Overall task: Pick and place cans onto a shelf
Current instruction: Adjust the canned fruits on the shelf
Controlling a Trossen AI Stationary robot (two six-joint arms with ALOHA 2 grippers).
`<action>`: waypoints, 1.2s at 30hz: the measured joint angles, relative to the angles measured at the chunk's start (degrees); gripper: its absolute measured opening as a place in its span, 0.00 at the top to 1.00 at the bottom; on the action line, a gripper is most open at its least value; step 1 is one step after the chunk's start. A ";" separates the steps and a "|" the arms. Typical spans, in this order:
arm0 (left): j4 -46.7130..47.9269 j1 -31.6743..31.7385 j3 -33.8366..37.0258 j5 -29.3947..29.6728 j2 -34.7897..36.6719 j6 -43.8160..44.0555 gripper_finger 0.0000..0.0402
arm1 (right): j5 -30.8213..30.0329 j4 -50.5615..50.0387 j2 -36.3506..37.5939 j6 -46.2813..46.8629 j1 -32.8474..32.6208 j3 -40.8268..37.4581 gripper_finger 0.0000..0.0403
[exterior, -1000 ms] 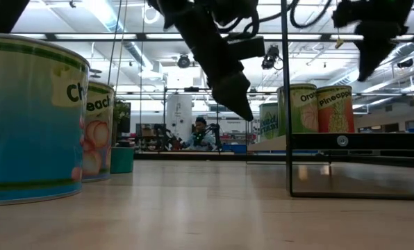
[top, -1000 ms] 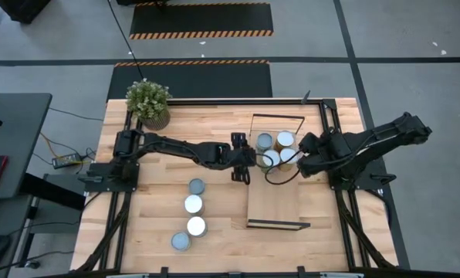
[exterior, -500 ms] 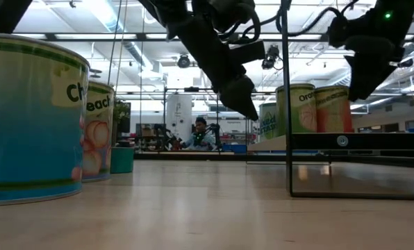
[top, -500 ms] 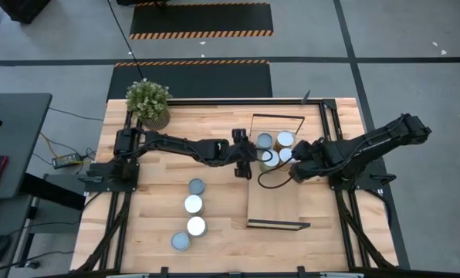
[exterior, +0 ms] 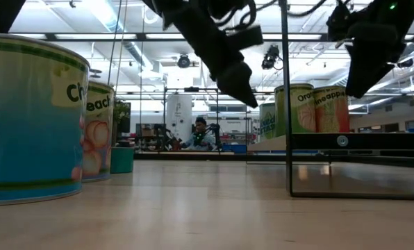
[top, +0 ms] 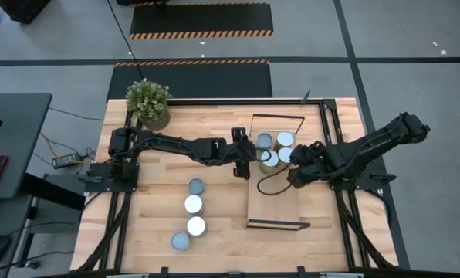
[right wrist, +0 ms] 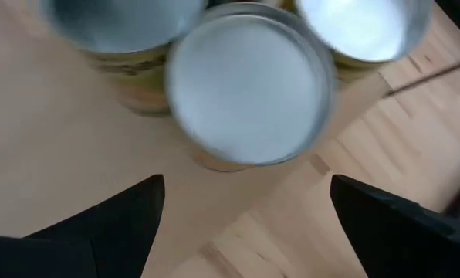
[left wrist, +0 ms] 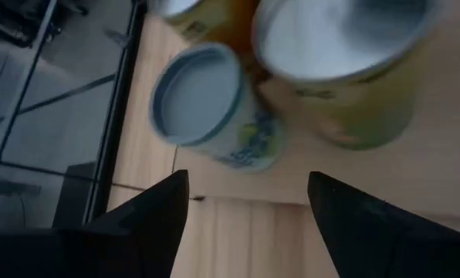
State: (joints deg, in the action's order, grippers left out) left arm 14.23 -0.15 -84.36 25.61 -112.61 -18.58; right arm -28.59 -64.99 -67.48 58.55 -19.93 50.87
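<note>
Right pincer [top: 292,171] has moved left over the shelf [top: 275,202], spread wide, empty. Left pincer [top: 249,160] wide, empty beside four cans [top: 275,148] at the shelf's far end.

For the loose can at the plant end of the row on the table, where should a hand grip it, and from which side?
Grip that can around its curved side wall, coming straight down from above: it stands upright. Set the fingers across the row: the next can stands close in line, while both flanks are bare table.
</note>
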 joint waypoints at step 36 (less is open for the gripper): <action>-7.95 -0.23 0.04 -0.35 -0.66 7.09 0.33 | -10.98 4.60 -14.44 8.82 -7.21 0.20 0.06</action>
State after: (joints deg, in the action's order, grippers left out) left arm 6.27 -0.38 -84.31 25.26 -113.27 -11.49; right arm -39.58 -60.39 -81.92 67.37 -27.14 51.07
